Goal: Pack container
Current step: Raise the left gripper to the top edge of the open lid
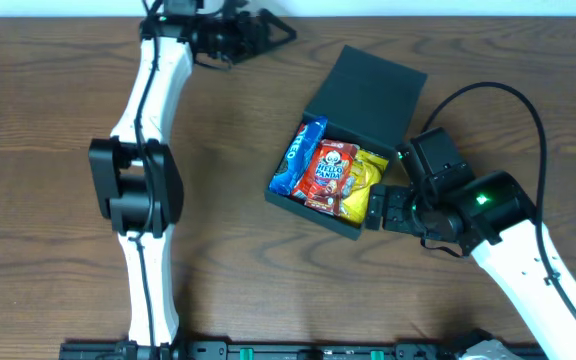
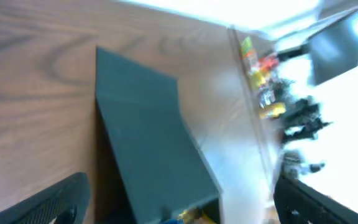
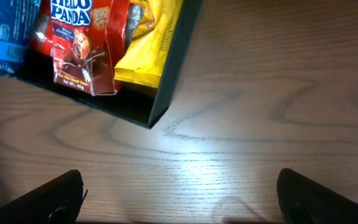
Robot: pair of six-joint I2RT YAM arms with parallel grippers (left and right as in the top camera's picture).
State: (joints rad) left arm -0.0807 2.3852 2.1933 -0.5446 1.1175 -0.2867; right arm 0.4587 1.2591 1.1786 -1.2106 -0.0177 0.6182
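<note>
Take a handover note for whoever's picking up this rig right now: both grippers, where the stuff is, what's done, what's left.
Left gripper: jaws open, empty, at the far edge of the table, well away from the container.
Right gripper: jaws open, empty, just off the container's near corner.
Container: mid-table, lid flap open.
Done: blue Oreo packet, red Hello Panda packet and yellow packet lie inside.
Left: probably just shutting the lid flap.
</note>
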